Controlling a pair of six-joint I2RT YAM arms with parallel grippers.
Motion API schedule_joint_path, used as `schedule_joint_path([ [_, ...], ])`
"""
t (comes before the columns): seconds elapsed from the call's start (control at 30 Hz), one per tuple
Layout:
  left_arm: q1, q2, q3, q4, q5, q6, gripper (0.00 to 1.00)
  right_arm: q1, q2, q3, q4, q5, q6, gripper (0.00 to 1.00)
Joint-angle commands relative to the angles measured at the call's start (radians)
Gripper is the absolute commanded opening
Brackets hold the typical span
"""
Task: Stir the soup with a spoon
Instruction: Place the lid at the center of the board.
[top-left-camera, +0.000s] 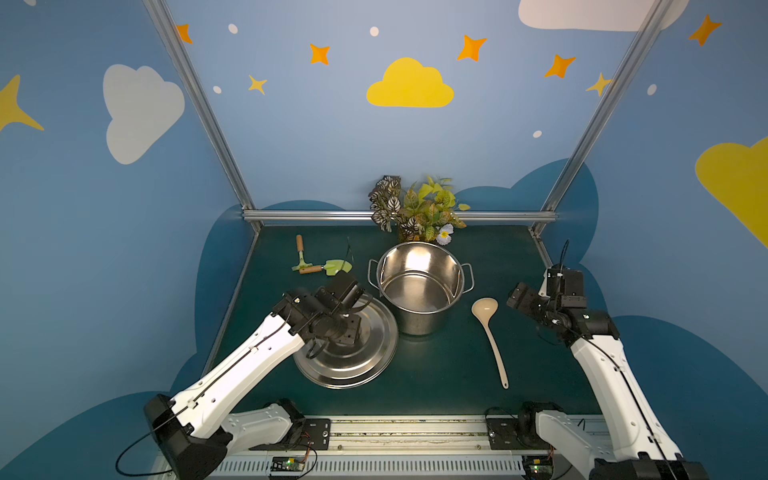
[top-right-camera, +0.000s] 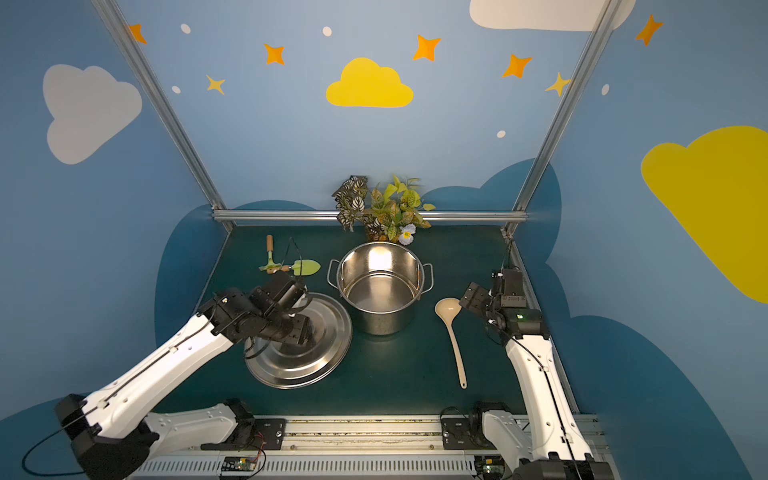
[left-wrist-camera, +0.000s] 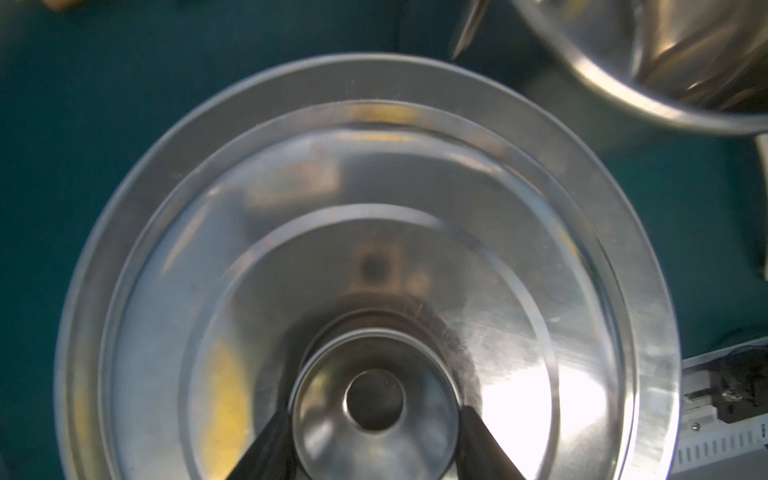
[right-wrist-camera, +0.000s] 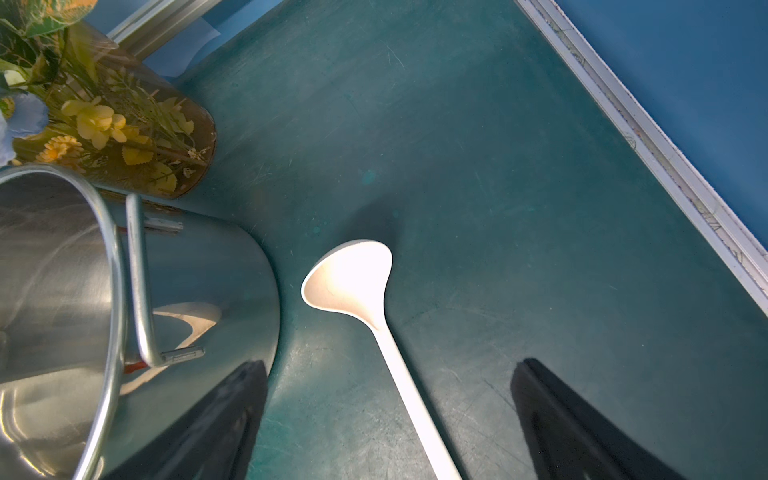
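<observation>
Dark green mat (top-left-camera: 457, 249) covers my table, the largest surface here. On it I count 1 pot, 1 lid, 1 vase, 1 ladle, 1 trowel and 1 rake, and my 2 arms reach in from the near edge.

The steel pot (top-left-camera: 424, 320) (top-right-camera: 384, 320) stands upright at mid-table with its mouth uncovered. It has 2 loop handles (top-left-camera: 372, 272) and its inside shows bare shiny metal. The vase (top-left-camera: 415, 208) of patterned leaves stands just behind it.

The steel lid (top-left-camera: 353, 365) (top-right-camera: 299, 370) (left-wrist-camera: 374, 166) sits just beside the pot on my left, knob (left-wrist-camera: 374, 403) upward. My left claw (left-wrist-camera: 374, 413) comes down on it from above, about half spread. Its 2 fingers (left-wrist-camera: 266, 449) press opposite sides of the knob, so I grip the lid there. I cannot tell whether the lid rests fully on the mat.

The cream ladle (top-left-camera: 492, 345) (top-right-camera: 453, 345) (right-wrist-camera: 353, 282) lies flat on the mat to my right of the pot. Its hollow faces up, near the pot wall but apart from it, and its handle runs back toward my base. My right claw (right-wrist-camera: 390, 365) (top-left-camera: 517, 299) hovers above it, spread wide, holding and touching nothing. In the wrist view the handle passes between its 2 fingers.

The yellow-green trowel (top-left-camera: 332, 267) and the small rake (top-left-camera: 300, 257) lie against each other at the far left.
</observation>
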Motion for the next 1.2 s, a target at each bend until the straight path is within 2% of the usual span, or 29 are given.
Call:
schedule_joint_path([
  [0.0,0.037,-0.018,-0.074,0.145,0.049,-0.019,0.17,-0.005,-0.010,-0.023,-0.013,0.001,0.001,0.98],
  [0.27,0.094,0.109,-0.178,0.341,0.100,0.013,0.18,-0.003,-0.006,-0.085,-0.068,-0.052,0.043,0.97],
  [0.5,0.105,0.275,-0.198,0.397,0.069,0.001,0.21,0.019,0.013,-0.152,-0.134,-0.102,0.090,0.92],
  [0.8,0.105,0.268,-0.297,0.455,0.049,-0.025,0.27,0.068,0.102,-0.182,-0.137,-0.121,0.106,0.85],
  [1.17,0.104,0.231,-0.407,0.490,0.058,-0.048,0.42,0.122,0.329,-0.158,-0.129,-0.163,0.137,0.77],
])
